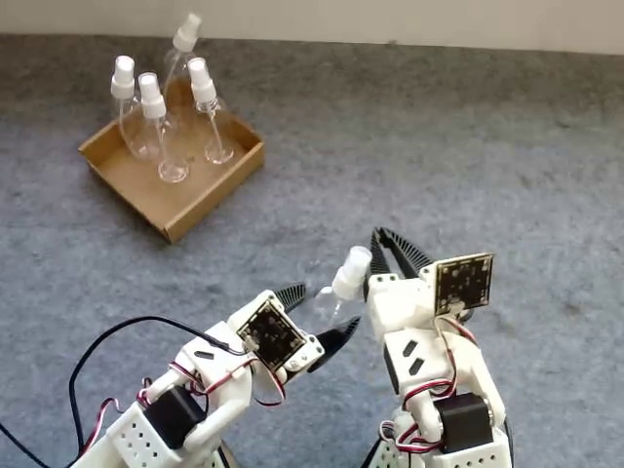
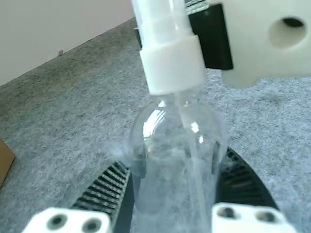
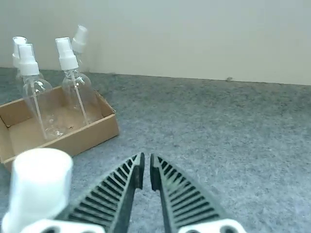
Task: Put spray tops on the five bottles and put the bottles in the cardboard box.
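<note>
The table (image 1: pixel 439 127) has a grey, felt-like covering, with a pale wall behind it. In the high view, the cardboard box (image 1: pixel 210 213) holds four capped bottles (image 1: pixel 156 127), and the fifth bottle (image 1: pixel 334 304) is held well apart from it, between the arms.

In the left wrist view, the left gripper (image 2: pixel 172 187) has its fingers clamped on the clear body, and the spray top (image 2: pixel 172 63) sits on the neck. The bottle looks light, thin-walled and probably slippery, so a gentle hold on the body seems best.

In the right wrist view, the right gripper (image 3: pixel 146 170) has its fingers almost together and empty, just beside the top.

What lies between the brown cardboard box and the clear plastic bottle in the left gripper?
Only bare grey carpet separates box and bottle, seen in the high view.
</note>
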